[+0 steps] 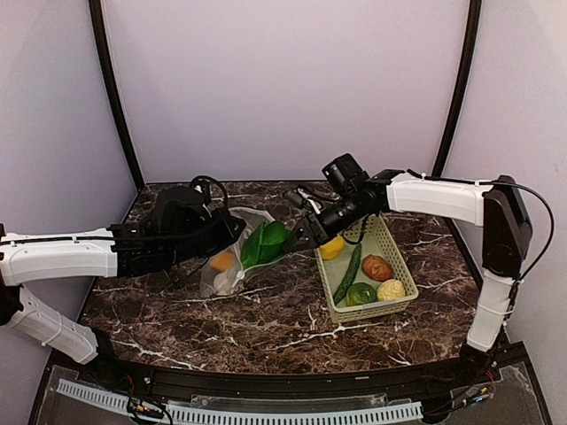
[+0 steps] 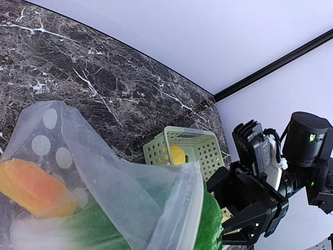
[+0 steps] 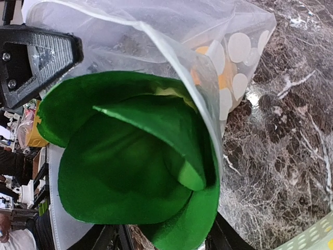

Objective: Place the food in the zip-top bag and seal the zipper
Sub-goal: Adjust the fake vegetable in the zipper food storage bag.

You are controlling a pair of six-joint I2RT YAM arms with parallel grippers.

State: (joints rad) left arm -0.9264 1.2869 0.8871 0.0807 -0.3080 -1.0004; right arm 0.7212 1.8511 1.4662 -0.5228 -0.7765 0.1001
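The zip-top bag [image 1: 217, 279], clear with white dots, lies at centre left with its mouth raised. My left gripper [image 1: 228, 233] is shut on the mouth's edge; one of its fingers [image 3: 36, 57] shows in the right wrist view. My right gripper [image 1: 299, 239] is part open at a green leafy toy vegetable [image 1: 264, 243], whose leaves sit partly inside the bag's mouth [image 3: 156, 21]. An orange piece [image 1: 222, 260] lies inside the bag. The left wrist view shows the bag [image 2: 104, 177], the leaf [image 2: 208, 224] and the right gripper [image 2: 231, 211]. The zipper shows as a whitish strip along the bag's mouth.
The light green mesh basket [image 1: 372, 310] stands right of the bag. It holds a yellow lemon [image 1: 332, 248], a long dark green piece [image 1: 348, 273], a brown fruit [image 1: 376, 266], a green round fruit [image 1: 361, 294] and a pale bumpy one [image 1: 391, 289]. Marble table, walls close behind.
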